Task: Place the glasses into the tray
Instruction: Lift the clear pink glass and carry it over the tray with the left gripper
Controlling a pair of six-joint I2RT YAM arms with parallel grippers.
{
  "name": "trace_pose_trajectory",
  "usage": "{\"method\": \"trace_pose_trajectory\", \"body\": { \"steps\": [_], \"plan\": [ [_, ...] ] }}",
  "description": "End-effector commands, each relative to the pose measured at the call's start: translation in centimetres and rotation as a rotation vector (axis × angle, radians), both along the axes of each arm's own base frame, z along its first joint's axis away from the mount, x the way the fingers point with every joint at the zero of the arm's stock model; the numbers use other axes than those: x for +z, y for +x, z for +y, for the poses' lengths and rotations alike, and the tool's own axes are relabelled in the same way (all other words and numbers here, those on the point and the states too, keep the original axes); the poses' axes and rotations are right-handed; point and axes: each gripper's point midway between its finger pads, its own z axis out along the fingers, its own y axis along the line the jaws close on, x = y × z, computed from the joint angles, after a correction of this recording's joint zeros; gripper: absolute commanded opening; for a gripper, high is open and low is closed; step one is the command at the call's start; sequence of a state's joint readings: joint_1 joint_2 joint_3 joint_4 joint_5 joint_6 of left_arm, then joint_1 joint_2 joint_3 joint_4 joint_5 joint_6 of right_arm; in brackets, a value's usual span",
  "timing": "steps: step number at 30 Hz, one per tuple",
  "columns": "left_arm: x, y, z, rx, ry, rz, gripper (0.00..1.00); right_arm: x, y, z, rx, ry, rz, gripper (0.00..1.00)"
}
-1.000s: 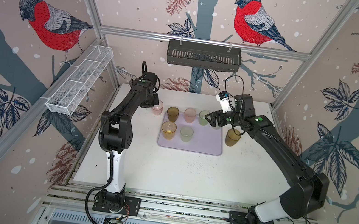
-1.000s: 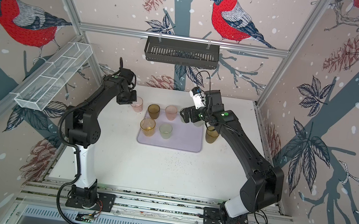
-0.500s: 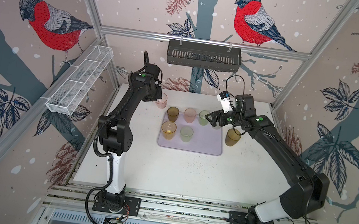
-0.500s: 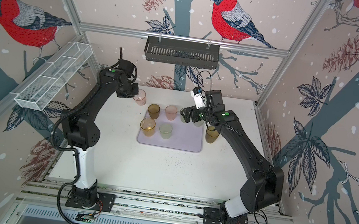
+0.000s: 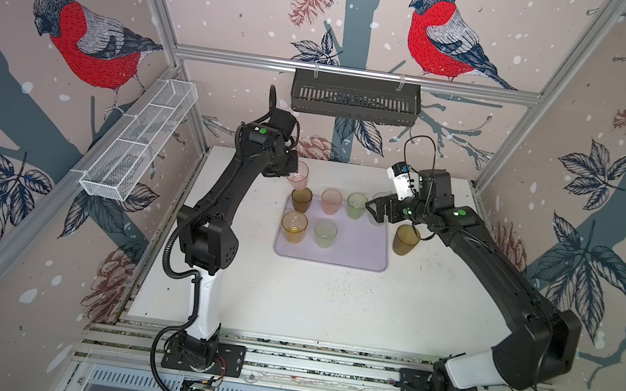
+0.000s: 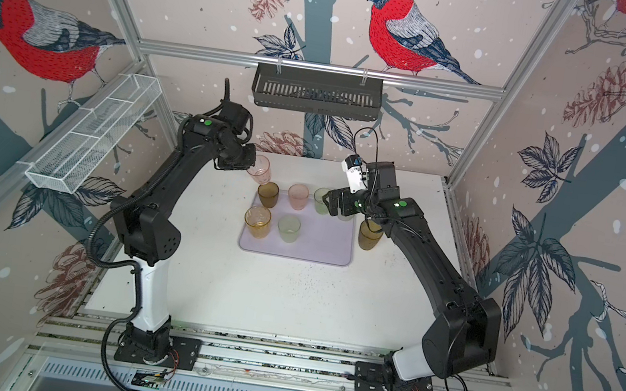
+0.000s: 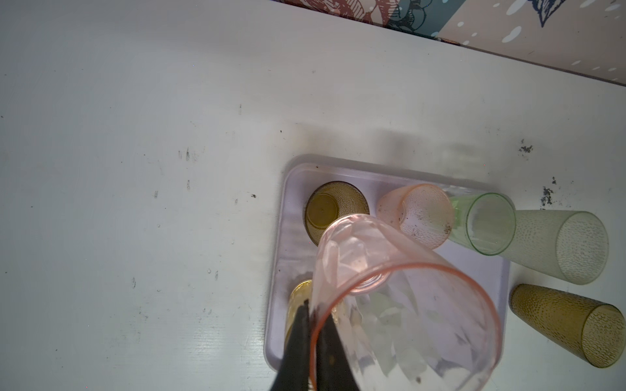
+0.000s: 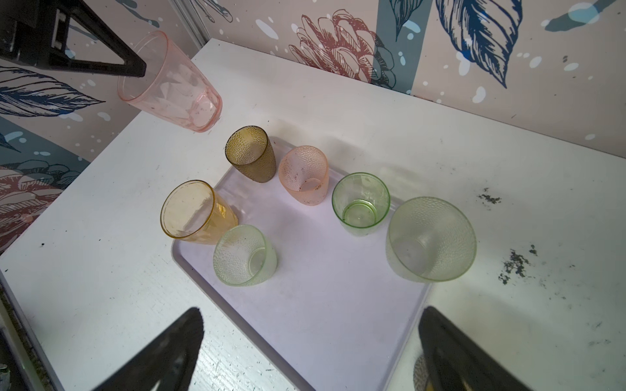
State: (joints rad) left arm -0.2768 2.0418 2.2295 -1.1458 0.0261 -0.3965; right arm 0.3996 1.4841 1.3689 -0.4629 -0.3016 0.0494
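A scuffed white table [image 5: 308, 301] sits inside walls papered with red-breasted birds. At its centre lies a pale lilac tray [image 5: 353, 249] holding six translucent glasses [image 8: 243, 255]. The left gripper [image 7: 313, 333] pinches a tilted pink glass [image 5: 299, 175] by its rim, above the tray's 11 o'clock corner. The right gripper [image 8: 310, 342] gapes wide, holding nothing.

Lab cell: aluminium frame [image 5: 357, 72], wallpapered panels

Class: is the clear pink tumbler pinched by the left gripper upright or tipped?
Upright, only leaning a little. The clear pink tumbler hangs above the white table, its mouth turned upward, rim pinched by the shut left gripper.
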Motion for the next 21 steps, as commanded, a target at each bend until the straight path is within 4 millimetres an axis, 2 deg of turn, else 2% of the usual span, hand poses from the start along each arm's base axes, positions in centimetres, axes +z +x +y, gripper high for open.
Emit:
{"method": "trace_pose_trajectory", "body": {
  "steps": [1,9,21],
  "plan": [
    [0.4,-1.2,-1.2,-0.010,-0.012,0.023,0.00,0.9,0.4,-0.5,-0.018,0.017,-0.037,1.00],
    [-0.2,-3.5,-4.7,-0.075,-0.001,0.056,0.00,1.1,0.5,-2.5,-0.087,0.027,-0.060,1.00],
    [-1.5,-5.2,-9.4,-0.156,-0.012,0.085,0.00,0.5,0.7,-4.3,-0.139,0.031,-0.046,1.00]
  ]
}}
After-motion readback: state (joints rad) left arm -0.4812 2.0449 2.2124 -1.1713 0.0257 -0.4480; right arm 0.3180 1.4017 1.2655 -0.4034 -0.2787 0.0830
